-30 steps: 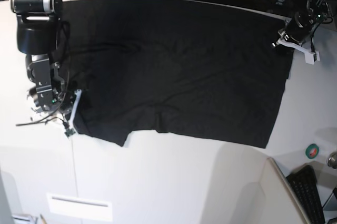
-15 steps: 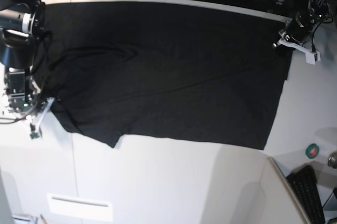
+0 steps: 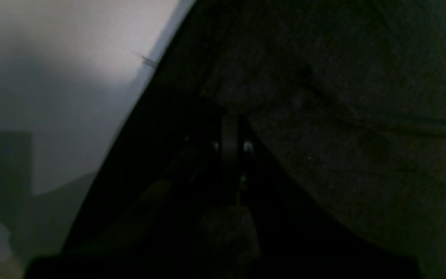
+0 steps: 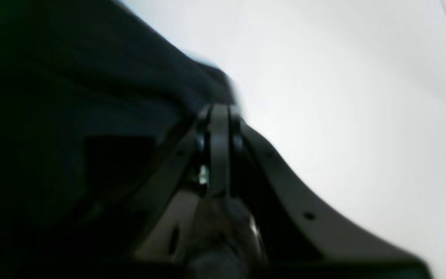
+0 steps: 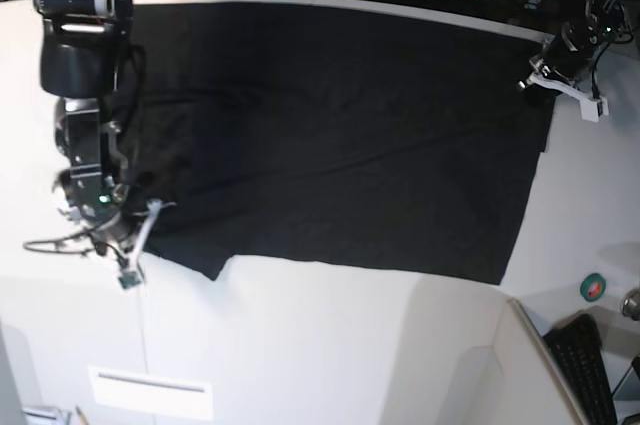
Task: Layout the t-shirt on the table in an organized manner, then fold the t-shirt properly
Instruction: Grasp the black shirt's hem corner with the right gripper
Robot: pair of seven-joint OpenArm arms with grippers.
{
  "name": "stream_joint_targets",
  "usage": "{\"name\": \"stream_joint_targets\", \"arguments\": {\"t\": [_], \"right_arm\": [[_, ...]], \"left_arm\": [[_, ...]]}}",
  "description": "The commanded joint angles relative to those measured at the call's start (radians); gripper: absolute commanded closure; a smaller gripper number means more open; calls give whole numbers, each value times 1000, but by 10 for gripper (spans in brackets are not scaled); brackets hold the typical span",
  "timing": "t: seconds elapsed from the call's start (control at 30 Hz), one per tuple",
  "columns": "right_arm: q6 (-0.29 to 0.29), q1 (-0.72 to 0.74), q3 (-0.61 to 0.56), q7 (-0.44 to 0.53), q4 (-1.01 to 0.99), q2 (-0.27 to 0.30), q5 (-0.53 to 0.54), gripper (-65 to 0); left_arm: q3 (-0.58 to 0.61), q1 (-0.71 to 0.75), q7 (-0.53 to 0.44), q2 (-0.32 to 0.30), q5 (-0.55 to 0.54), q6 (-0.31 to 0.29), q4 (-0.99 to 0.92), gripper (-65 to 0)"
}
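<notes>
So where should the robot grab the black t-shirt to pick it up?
Probably at a corner. The t-shirt lies spread flat on the table, so only its edges give something to pinch. The pointed near corner sticks out over bare table beside the right gripper, so coming in low from the near side looks easiest.

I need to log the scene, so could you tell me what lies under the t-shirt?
The white table shows around the spread black t-shirt; whatever lies directly beneath the cloth is covered.
</notes>
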Motion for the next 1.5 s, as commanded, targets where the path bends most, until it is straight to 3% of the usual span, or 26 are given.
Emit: {"name": "stream_joint_targets", "arguments": {"t": [0.0,0.1,0.17,0.4,0.93,1.1,1.33,1.47], "right_arm": [[-17,19,-11,9,13,27,-6,-161],[-17,24,-58,10,-25,26,-6,-393],[-17,25,-74,10,-50,27,-6,-432],[-17,70,-71,12,-128,32,-6,-234],[-19,179,-77,27,-300,59,-6,-219],[-19,185,-69,92,-348,76,-6,0],[-19,185,-68,90,-339,76,-3,0],[-19,144,-68,84,-225,75,-3,0]], "left_arm": [[-1,8,15,-16,18,11,8,0],[-1,11,15,-16,18,11,8,0],[-1,11,15,-16,18,11,7,0],[-1,11,15,-17,18,11,2,0],[-3,11,12,-17,18,11,1,0],[-3,11,12,-17,18,11,1,0],[-3,11,13,-17,18,11,1,0],[-3,11,13,-17,18,11,2,0]]}}
